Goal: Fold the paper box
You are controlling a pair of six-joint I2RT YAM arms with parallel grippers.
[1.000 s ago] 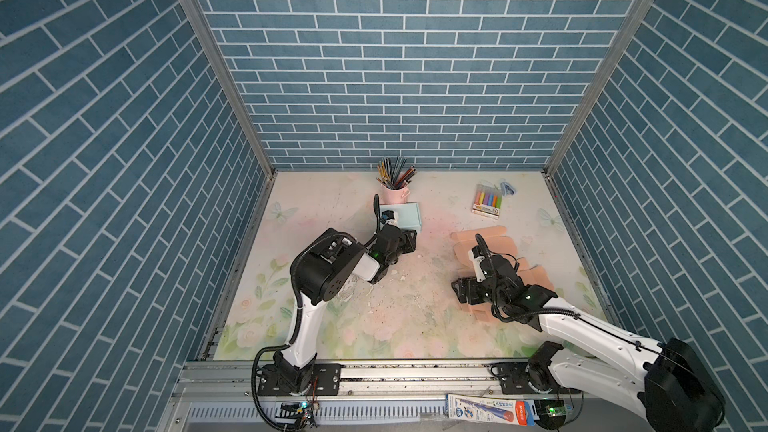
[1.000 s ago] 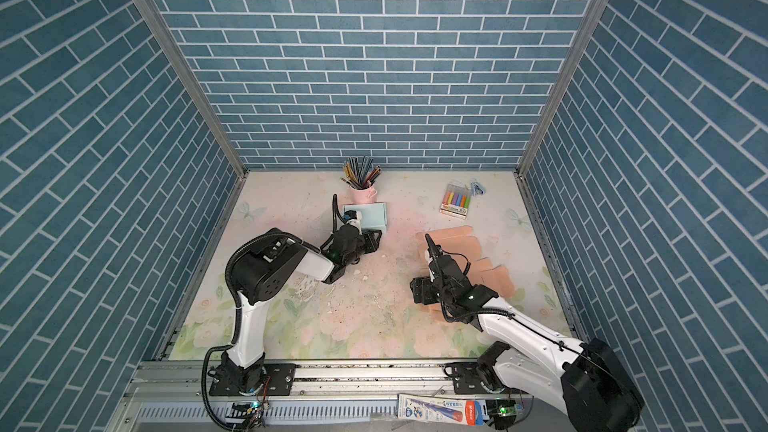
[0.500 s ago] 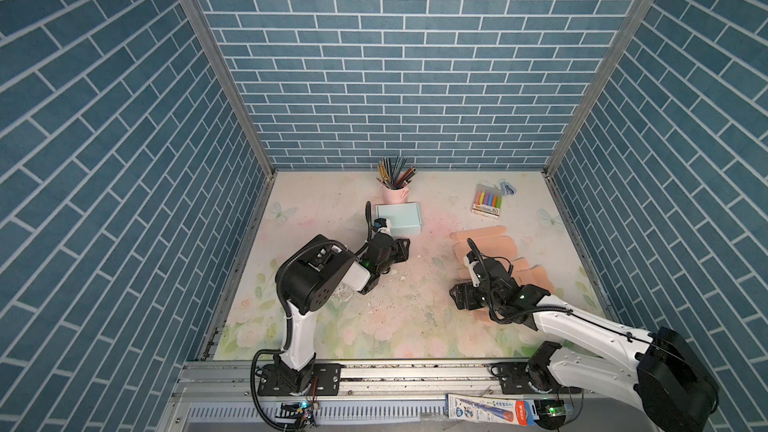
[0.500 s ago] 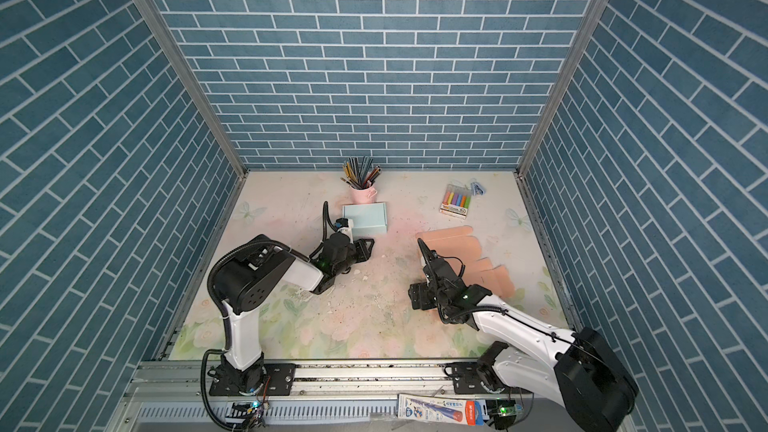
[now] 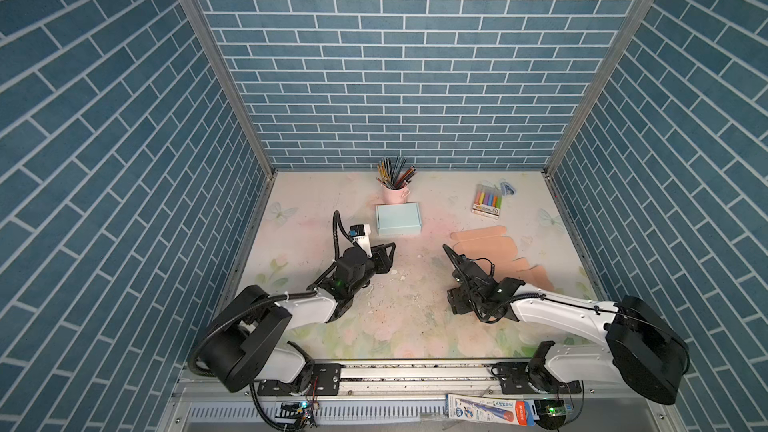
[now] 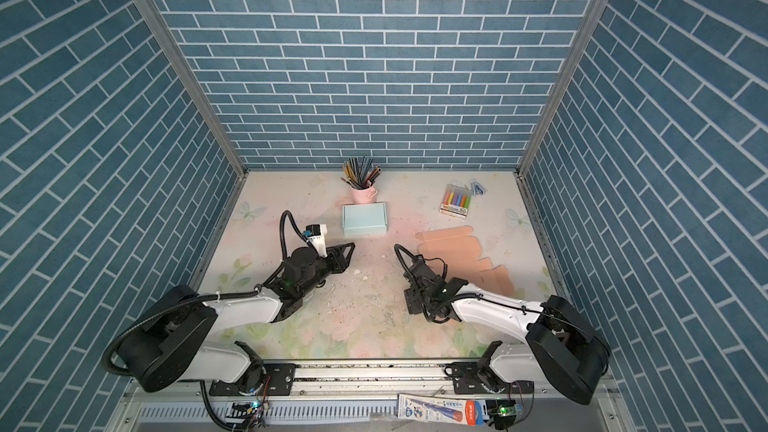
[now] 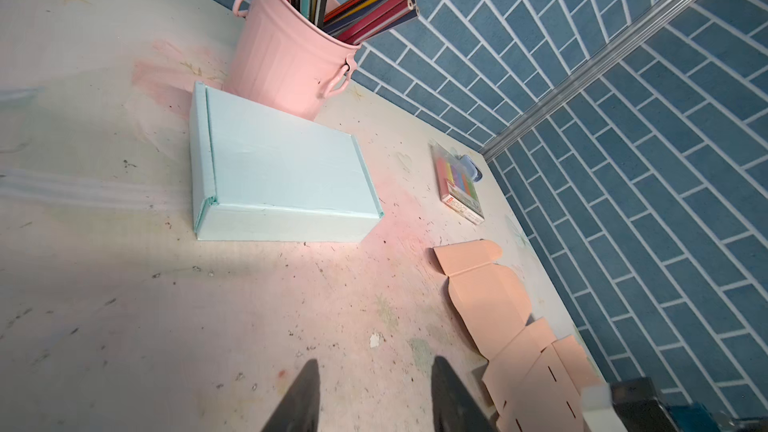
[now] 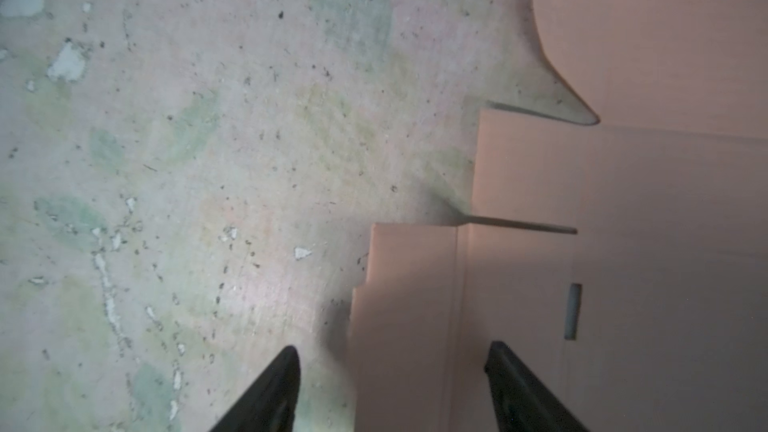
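Note:
The paper box [image 5: 486, 247] [image 6: 451, 245] is a flat peach cut-out lying unfolded on the right of the table; its near part is hidden under my right arm. My right gripper [image 5: 456, 303] [image 8: 393, 349] points down at its near-left edge. The jaws stand open astride a flap [image 8: 407, 326], one finger over the bare table and the other over the cardboard. My left gripper [image 5: 384, 257] [image 7: 376, 360] hovers open and empty over the bare table at centre-left. The peach sheet [image 7: 486, 297] lies off to its side.
A closed light-blue box [image 5: 398, 219] [image 7: 282, 168] sits just in front of a pink cup of pencils [image 5: 394, 193] [image 7: 286, 60] at the back centre. A pack of coloured markers [image 5: 487, 201] [image 7: 461, 184] lies at the back right. Brick-patterned walls enclose the table.
My left gripper has drawn back from the light-blue box toward the front and opened a little. My right gripper has shifted slightly to the near-left along the peach sheet, and its jaws have narrowed.

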